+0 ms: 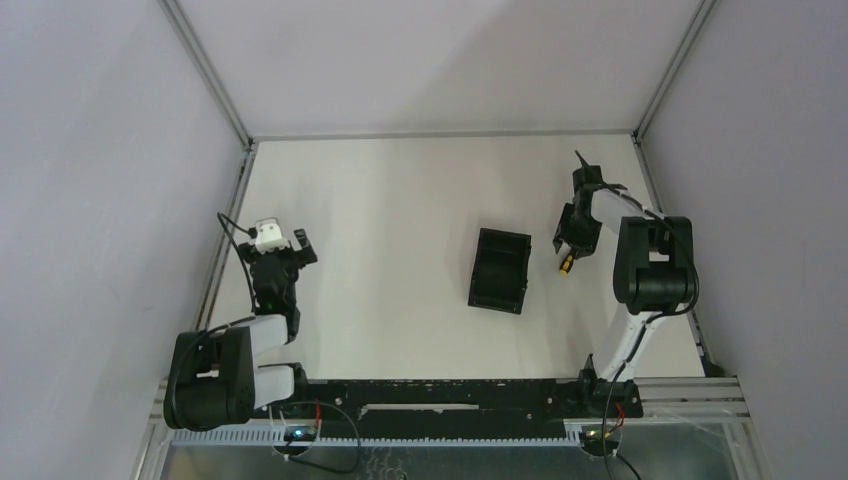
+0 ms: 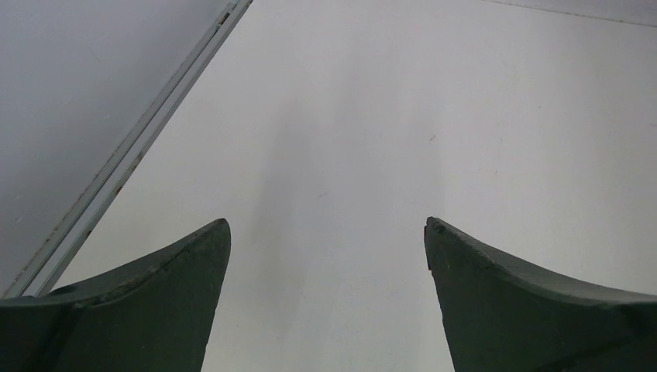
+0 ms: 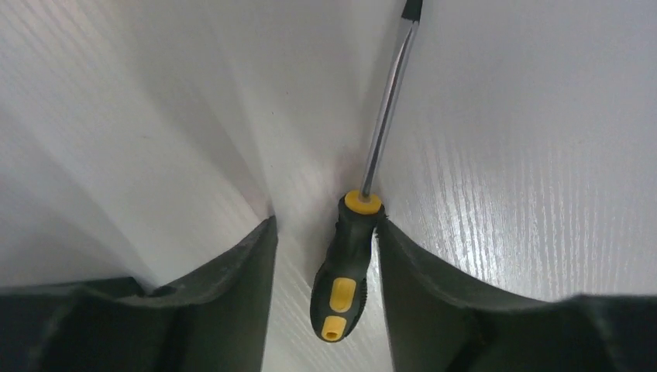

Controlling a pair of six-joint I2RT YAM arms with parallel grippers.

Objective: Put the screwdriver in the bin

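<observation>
Screwdriver (image 3: 346, 263) on table (image 3: 542, 155) | right arm (image 1: 655, 265) bent down, right jaws astride handle, unclamped | left jaws spread

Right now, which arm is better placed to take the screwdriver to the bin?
Right. The right end effector straddles the screwdriver handle, and the bin lies near it. The left end effector hangs open over the table, far from both.

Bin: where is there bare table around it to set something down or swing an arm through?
Widest bare stretch: between the bin and the left gripper. Also bare: the bin's far end to the table's back edge, its near end to the base rail. Crowded: the narrow strip on its right, where the right gripper straddles the screwdriver.
</observation>
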